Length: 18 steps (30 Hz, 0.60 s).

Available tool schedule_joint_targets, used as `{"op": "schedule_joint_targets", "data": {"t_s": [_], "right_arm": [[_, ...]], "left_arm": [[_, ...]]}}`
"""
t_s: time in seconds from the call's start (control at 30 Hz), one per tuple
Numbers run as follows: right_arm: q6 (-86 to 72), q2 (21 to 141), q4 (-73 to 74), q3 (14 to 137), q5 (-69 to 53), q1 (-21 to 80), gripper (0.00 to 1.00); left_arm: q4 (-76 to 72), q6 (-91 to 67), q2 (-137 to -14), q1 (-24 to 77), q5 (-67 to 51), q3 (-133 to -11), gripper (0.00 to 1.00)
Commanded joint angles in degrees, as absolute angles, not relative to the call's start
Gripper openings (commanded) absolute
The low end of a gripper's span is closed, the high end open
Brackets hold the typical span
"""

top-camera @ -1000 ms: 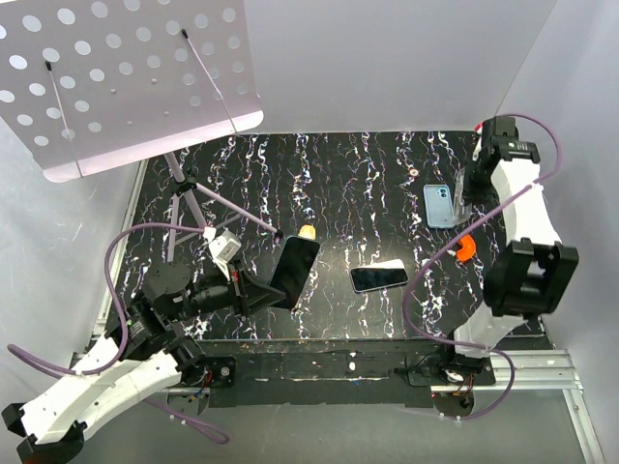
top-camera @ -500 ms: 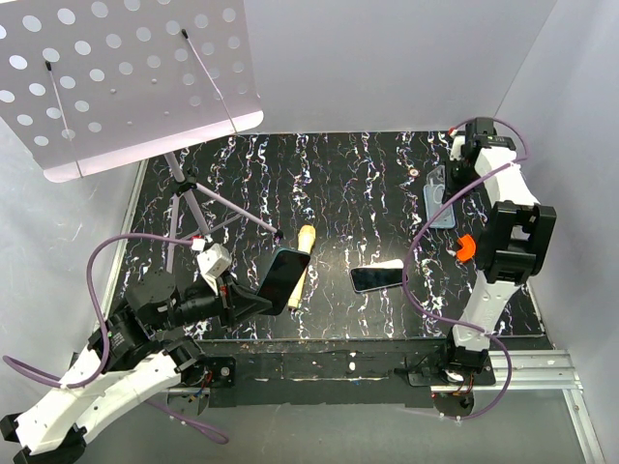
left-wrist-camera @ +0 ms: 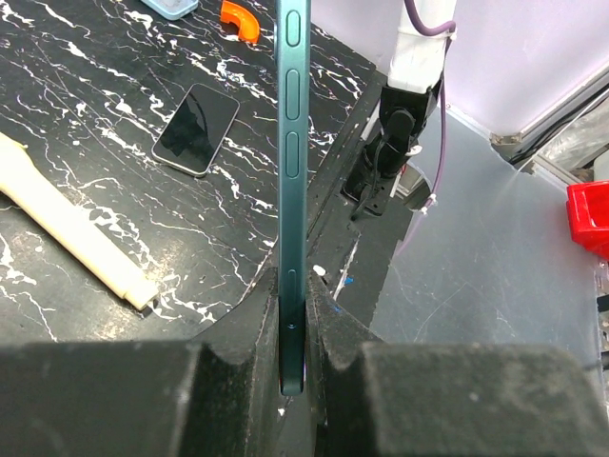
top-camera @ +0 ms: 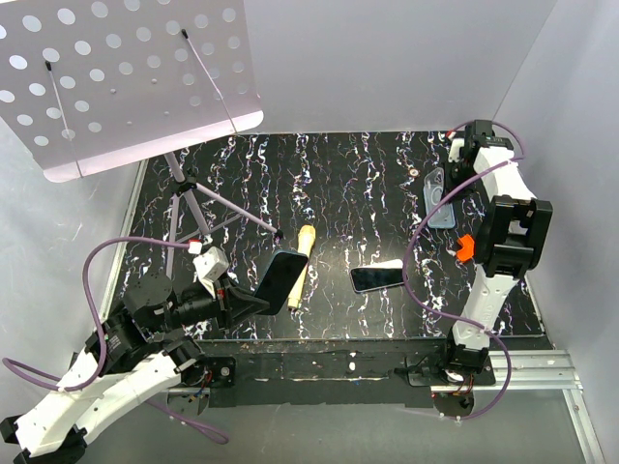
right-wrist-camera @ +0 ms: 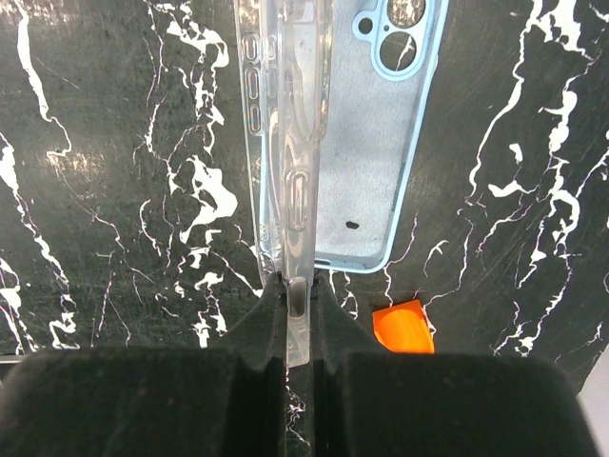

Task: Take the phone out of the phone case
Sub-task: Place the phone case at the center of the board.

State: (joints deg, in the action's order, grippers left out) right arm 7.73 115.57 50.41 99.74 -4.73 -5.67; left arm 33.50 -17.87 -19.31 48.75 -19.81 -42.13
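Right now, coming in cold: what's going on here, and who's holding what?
The left hand is shut on a dark teal phone, held on edge over the near-left part of the table. The right hand is shut on a clear phone case at the far right, above a light blue case lying flat. Phone and clear case appear already separated, one in each hand. A second phone and a wooden stick lie between them.

Your top camera looks down from the near side over the whole table (top-camera: 338,174). Left wrist faces low across it, right wrist straight down, close; all share the orange piece (top-camera: 465,247) (left-wrist-camera: 239,19) (right-wrist-camera: 404,327).
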Motion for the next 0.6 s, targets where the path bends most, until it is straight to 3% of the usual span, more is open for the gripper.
{"op": "schedule_joint_targets", "data": {"t_s": [0.0, 0.33, 0.57], "right_arm": [[8.1, 116.7, 49.4, 103.1, -5.8, -6.2, 0.01], [6.9, 119.4, 48.7, 103.0, -5.6, -7.1, 0.08], [6.0, 119.6, 49.3, 104.8, -3.0, -7.3, 0.32]], "left_arm": [[32.4, -16.6, -18.6, 48.6, -18.9, -44.9, 0.0], [33.5, -16.7, -18.3, 48.5, -18.7, -45.4, 0.0], [34.3, -17.3, -17.9, 48.5, -18.2, -45.5, 0.0]]}}
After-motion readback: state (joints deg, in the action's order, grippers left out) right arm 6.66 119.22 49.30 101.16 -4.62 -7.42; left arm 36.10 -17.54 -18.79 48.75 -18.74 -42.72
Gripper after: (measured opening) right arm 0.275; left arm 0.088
